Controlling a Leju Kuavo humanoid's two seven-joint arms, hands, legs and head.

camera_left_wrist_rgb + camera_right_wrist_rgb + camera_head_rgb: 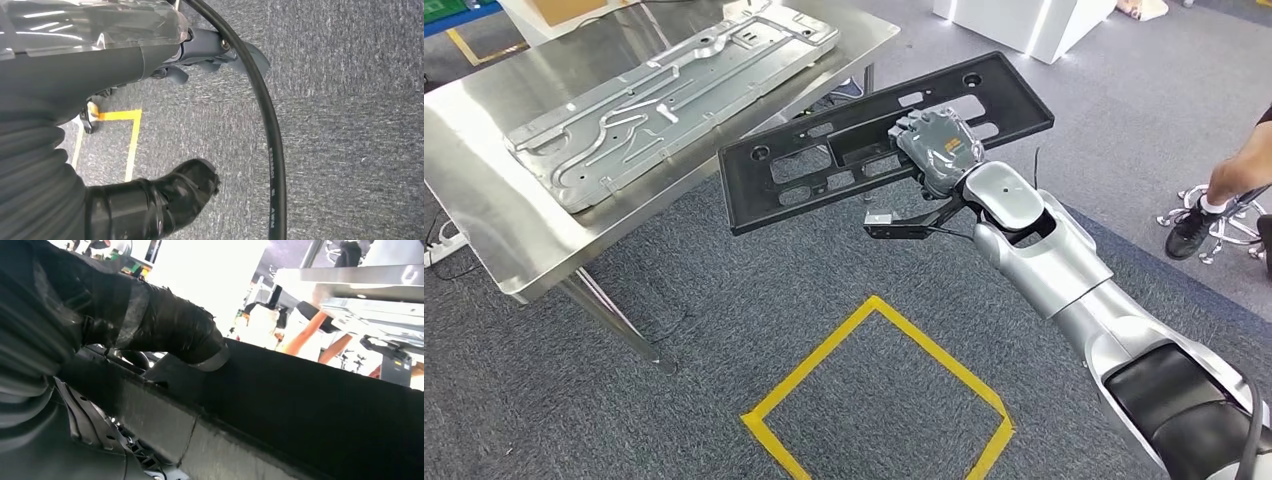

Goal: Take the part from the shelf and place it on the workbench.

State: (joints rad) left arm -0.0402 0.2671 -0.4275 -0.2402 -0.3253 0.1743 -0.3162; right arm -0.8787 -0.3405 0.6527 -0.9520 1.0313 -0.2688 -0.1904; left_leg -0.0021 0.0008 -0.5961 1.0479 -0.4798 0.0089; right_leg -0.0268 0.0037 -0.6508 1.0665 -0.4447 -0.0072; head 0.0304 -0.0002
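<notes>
Part (824, 165), one black slotted panel, gripped by right robot hand (939, 150) above grey carpet (724, 330).
One steel counter (484, 190) at ten o'clock carries one silver stamped plate (664, 90); left robot hand (165, 200) unclear.

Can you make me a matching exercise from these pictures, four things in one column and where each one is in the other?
Things:
1. black part
2. metal panel
3. yellow tape square
4. person's shoe

Places:
A. lying on the workbench
B. on the carpet beside a chair base
C. held by the right hand
D. stuck to the floor

Pairs: 1-C, 2-A, 3-D, 4-B
</notes>
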